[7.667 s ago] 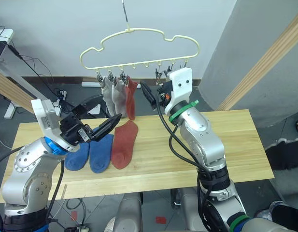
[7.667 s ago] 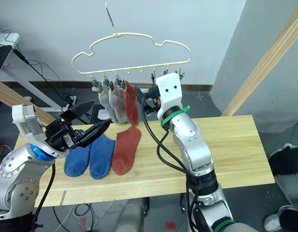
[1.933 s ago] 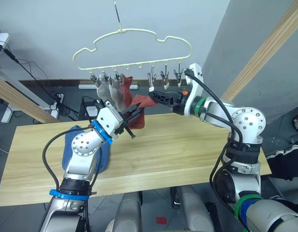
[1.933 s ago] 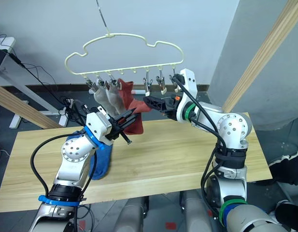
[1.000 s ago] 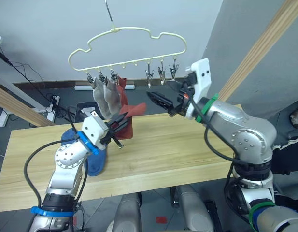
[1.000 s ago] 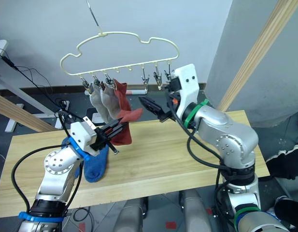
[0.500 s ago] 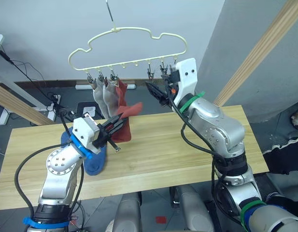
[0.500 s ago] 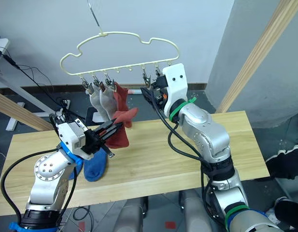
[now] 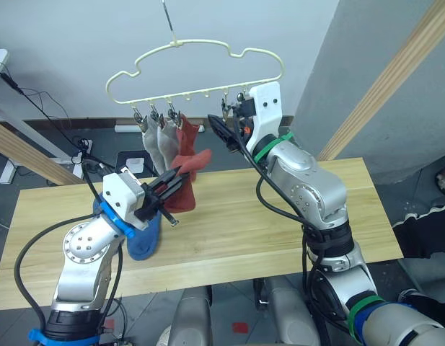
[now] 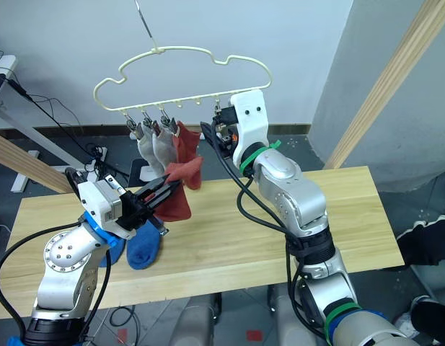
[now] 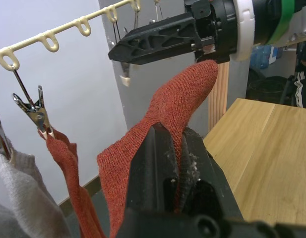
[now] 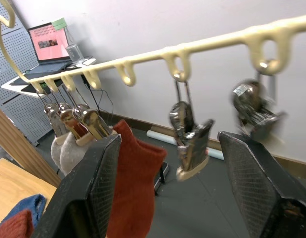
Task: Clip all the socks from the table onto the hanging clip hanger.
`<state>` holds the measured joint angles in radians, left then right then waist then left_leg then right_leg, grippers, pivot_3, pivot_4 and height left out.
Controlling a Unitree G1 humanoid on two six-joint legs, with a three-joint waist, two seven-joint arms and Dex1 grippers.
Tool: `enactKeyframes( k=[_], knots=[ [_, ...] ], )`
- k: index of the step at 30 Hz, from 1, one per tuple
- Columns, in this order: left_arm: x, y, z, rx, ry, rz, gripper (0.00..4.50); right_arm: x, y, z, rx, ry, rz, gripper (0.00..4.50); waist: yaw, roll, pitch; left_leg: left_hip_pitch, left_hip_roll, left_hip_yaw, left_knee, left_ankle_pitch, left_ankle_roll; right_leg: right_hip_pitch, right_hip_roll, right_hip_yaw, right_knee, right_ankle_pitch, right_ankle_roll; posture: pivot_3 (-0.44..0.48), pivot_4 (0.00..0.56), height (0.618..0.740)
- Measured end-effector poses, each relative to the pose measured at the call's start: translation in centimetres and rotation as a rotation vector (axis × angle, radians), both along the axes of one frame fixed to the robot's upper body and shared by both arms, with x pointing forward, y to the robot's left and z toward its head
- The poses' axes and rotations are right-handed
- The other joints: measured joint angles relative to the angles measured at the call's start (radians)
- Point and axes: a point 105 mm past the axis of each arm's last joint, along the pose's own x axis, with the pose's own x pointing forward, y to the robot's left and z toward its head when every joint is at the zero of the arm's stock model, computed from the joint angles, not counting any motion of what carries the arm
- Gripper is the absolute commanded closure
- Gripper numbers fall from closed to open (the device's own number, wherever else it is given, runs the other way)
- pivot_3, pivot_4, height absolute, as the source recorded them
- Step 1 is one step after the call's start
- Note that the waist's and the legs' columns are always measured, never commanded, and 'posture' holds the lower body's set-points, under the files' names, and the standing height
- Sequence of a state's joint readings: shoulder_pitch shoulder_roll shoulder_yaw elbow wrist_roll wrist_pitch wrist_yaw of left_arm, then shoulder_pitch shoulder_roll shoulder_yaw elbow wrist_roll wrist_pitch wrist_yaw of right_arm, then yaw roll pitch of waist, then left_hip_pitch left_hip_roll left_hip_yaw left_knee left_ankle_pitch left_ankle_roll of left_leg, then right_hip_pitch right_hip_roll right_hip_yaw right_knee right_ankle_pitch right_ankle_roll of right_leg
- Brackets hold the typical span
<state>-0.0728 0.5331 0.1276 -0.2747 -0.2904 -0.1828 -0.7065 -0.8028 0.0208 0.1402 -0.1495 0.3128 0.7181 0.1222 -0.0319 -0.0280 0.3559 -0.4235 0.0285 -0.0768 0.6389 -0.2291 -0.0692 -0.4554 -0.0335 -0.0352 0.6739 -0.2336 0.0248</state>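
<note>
Stereo head views and both wrist views. The left gripper (image 9: pixel 172 189) had its fingers closed on the second rust-red sock (image 9: pixel 184 180), lifted off the worktop (image 9: pixel 294 216) so that its free end stood up toward the clip hanger (image 9: pixel 195 72); holding it near mid-length appeared meant to leave that end free for clipping. The right gripper (image 12: pixel 167 148) was raised to the hanger's clip row with its fingers spread wide to either side of a free metal clip (image 12: pixel 191 144), apparently placed to squeeze that clip open; whether the fingers touched it could not be told. A second free clip (image 12: pixel 254 109) hung just beside it, to the right. At the left of the row three socks already hung side by side: two light grey socks (image 9: pixel 156 144) and the first rust-red sock (image 9: pixel 184 137). The blue socks (image 9: pixel 139 238) lay on the worktop at left, under the left arm; how many showed there could not be told. Judged from this arrangement, half the task was done, and the step in hand was getting the held sock's free end into the framed clip.
</note>
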Motion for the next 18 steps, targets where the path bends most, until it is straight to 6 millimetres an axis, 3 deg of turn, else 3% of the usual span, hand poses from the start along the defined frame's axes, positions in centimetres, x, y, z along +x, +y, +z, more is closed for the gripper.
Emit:
enactKeyframes(
  k=[18],
  knots=[
    [0.0,0.1,0.2,-0.008,-0.006,0.014,4.5,0.1,1.3,1.0,0.04,-0.009,0.025,1.22,0.001,0.0,0.0,0.0,0.0,0.0,0.0,0.0,0.0,0.0,0.0,0.0,0.0,0.0,0.0,0.036,0.359,0.74]
  ],
)
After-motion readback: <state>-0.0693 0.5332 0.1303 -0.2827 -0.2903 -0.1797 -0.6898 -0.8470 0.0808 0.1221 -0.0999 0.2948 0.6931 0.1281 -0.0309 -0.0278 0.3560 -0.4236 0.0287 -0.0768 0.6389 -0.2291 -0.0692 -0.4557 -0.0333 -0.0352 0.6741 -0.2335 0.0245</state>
